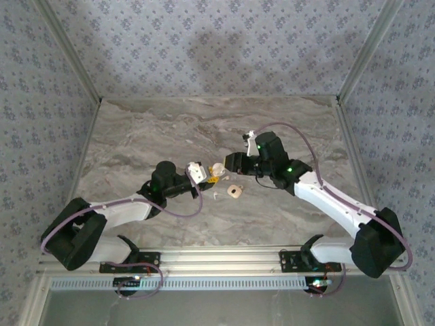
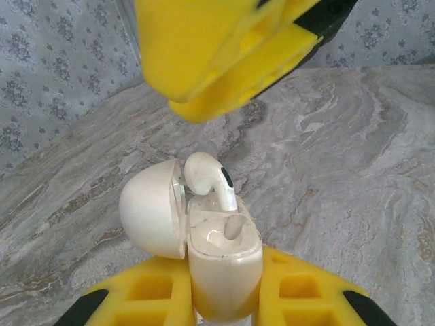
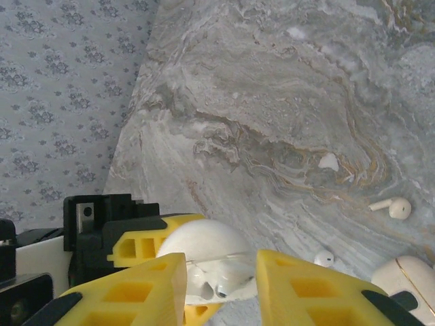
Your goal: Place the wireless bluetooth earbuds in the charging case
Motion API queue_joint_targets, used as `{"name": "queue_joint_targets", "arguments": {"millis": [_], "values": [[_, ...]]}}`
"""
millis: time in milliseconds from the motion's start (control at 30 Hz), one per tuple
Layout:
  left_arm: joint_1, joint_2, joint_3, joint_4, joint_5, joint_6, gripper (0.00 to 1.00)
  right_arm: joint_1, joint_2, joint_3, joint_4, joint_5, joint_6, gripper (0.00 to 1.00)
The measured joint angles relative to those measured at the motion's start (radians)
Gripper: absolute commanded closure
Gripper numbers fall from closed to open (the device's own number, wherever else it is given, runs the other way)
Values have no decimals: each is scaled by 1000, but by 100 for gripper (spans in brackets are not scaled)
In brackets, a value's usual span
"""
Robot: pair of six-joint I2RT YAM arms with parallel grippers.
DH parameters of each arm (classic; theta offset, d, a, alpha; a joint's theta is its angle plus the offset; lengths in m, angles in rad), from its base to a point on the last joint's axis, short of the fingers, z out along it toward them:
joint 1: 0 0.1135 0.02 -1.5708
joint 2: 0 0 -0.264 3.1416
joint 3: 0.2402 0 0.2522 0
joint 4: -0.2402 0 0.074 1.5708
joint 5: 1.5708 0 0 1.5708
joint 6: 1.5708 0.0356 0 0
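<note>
My left gripper (image 2: pixel 224 293) is shut on the white charging case (image 2: pixel 224 265), held upright with its lid (image 2: pixel 153 207) swung open to the left. One white earbud (image 2: pixel 207 175) stands in the case, its stem in a slot and its head still sticking out. My right gripper (image 3: pixel 221 263) hovers just above it, jaws slightly apart, its yellow fingertips (image 2: pixel 224 88) clear of the earbud (image 3: pixel 221 282). A second earbud (image 3: pixel 391 206) lies loose on the marble table. From above, both grippers (image 1: pixel 204 178) (image 1: pixel 219 168) meet at the table's middle.
A tan rounded case (image 3: pixel 408 278) lies on the table (image 1: pixel 136 149) near the loose earbud, also seen from above (image 1: pixel 235 191). Another loose earbud lies nearby. Patterned walls close in the back and sides.
</note>
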Motion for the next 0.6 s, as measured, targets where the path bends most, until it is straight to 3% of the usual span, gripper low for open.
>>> {"name": "queue_joint_targets", "arguments": {"millis": [600], "values": [[0,-3,0,-18,0,0,85,-3,51,-10,2,-66,16,79]]}}
